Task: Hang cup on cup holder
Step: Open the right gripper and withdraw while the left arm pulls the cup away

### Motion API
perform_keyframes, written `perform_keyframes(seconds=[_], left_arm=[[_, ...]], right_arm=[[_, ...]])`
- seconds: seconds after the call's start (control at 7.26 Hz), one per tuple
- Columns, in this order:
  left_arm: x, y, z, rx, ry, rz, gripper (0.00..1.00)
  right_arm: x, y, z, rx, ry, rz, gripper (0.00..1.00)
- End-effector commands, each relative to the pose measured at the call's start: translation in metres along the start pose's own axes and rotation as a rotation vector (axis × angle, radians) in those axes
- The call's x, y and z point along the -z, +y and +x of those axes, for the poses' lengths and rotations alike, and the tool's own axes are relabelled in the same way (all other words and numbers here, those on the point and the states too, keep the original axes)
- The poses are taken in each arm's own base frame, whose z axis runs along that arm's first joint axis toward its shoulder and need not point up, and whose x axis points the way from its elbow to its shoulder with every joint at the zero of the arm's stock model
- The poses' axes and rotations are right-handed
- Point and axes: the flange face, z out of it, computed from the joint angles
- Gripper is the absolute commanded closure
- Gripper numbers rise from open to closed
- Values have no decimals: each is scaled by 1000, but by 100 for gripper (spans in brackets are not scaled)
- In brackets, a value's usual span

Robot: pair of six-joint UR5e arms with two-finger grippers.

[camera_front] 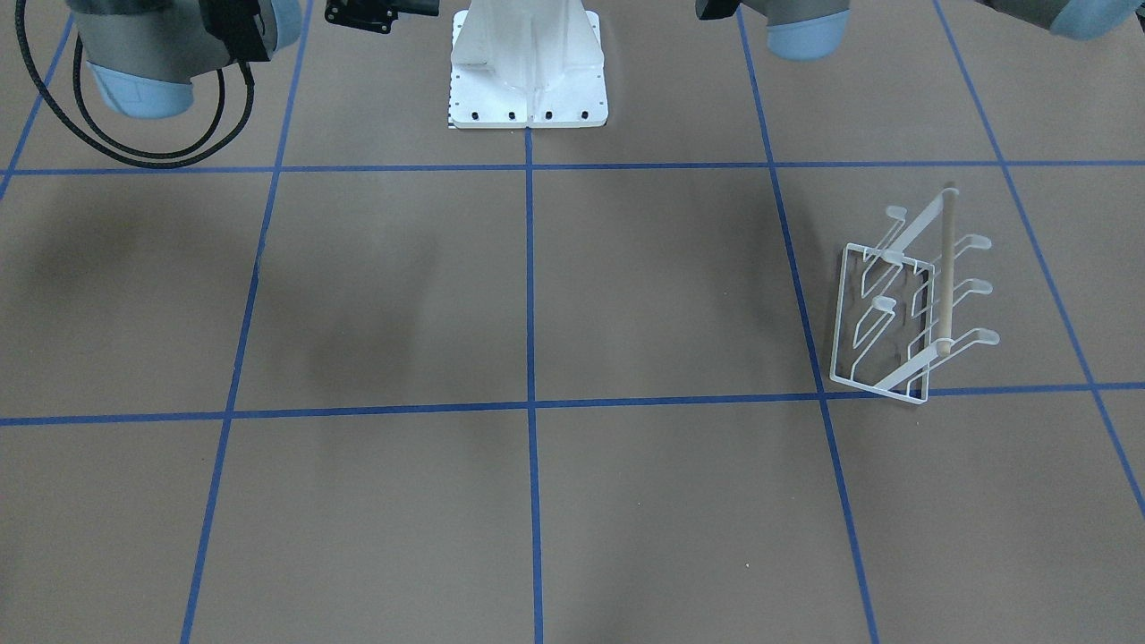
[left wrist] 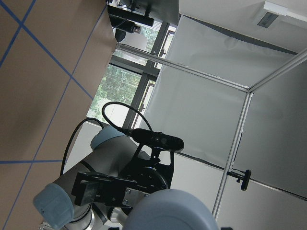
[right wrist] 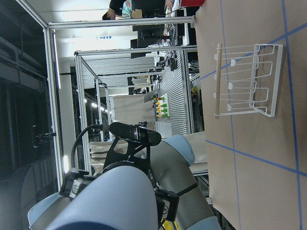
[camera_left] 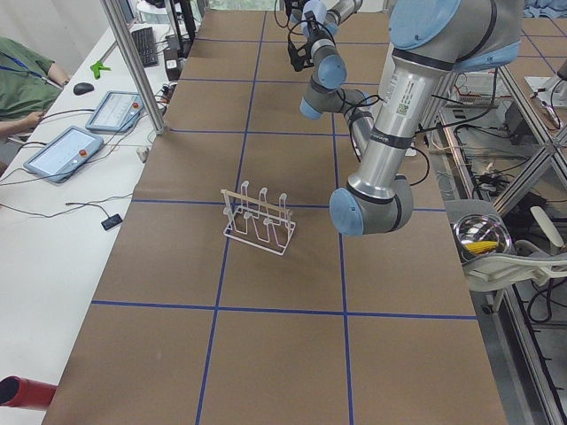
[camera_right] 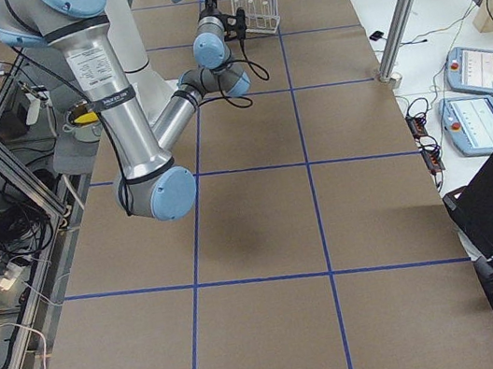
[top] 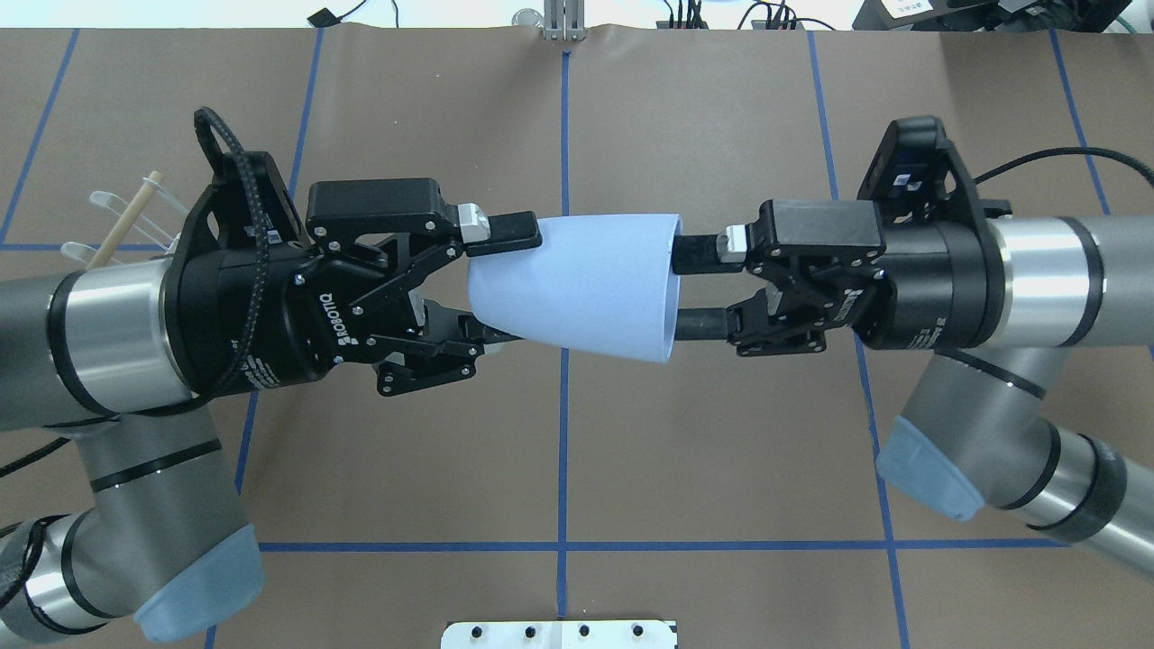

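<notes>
The pale blue cup (top: 586, 284) hangs on its side high above the table between both grippers, its mouth toward my right arm. My left gripper (top: 500, 284) is shut on its narrow base, one finger on each side. My right gripper (top: 690, 288) has its jaws fully apart. They reach into the cup's mouth, where their tips are hidden. The cup's edge also shows in the left wrist view (left wrist: 172, 211) and the right wrist view (right wrist: 115, 201). The white wire cup holder (camera_front: 903, 304) stands on the table under my left arm, mostly hidden in the overhead view (top: 135, 212).
The white robot base pedestal (camera_front: 528, 72) stands at the table's near edge. A black cable loop (camera_front: 134, 134) hangs from my right arm. Blue tape lines cross the brown table (camera_front: 537, 295). Tablets (camera_left: 66, 150) lie on the operators' side table.
</notes>
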Motion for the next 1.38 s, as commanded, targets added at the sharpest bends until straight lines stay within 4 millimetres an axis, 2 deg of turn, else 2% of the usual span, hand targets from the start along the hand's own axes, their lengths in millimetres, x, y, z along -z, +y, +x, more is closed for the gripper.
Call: perform_keyframes(seconds=[0.0,0.14,0.28,0.41,0.55,0.69,0.96,1.24], left_arm=[[10,-28,17,-48,-22,83,100],[13,-44,24,-80,-46,135,100],[12,-56,26,-160,-100,188,100],[12,-68,22,-263,-180,240,100],[15,-85,24,-332,-259,302,100],[16,-100,30,-387,-333,362,100],[29,-137,40,-525,-497,468,100],[51,-167,62,-632,-648,560,100]], right_arm=[[42,-49,4,54,111,65,0],[81,-85,8,81,183,130,0],[132,-134,18,197,331,150,0],[179,-176,29,376,476,165,0],[213,-211,42,523,611,184,0],[240,-236,49,601,737,210,0],[307,-277,48,669,989,263,0],[384,-297,34,682,1212,197,0]])
